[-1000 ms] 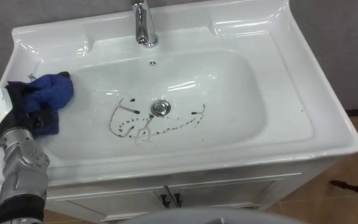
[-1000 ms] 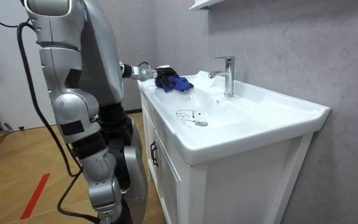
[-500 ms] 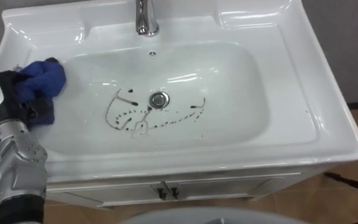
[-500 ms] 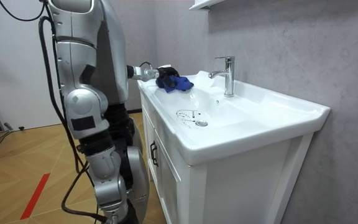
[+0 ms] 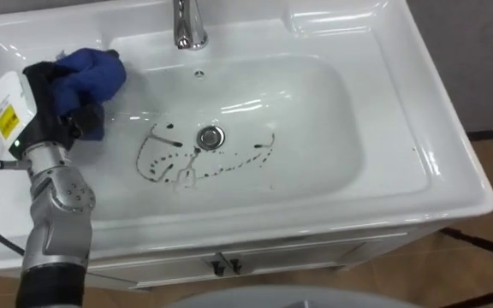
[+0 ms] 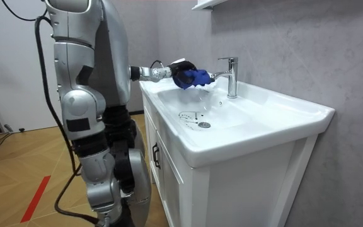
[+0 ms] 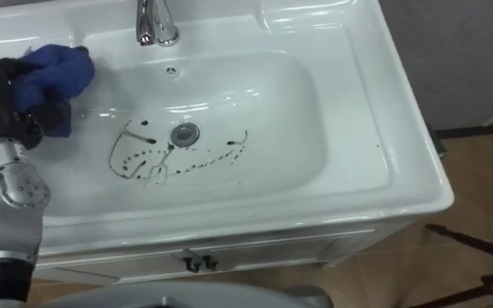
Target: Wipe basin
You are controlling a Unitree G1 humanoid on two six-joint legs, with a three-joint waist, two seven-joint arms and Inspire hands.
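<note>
Evidently ready to scrub, the left hand [image 5: 58,115] curls its fingers round a bunched blue cloth [image 5: 98,70] at the basin's [image 5: 315,120] ten o'clock. Dark marks [image 5: 171,164] by the drain [image 5: 210,137] await wiping.

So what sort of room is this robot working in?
Most likely a bathroom or washroom, perhaps a test set-up: a white basin with a chrome tap sits on a cabinet against a grey wall. The left hand holds a blue cloth over it.
</note>
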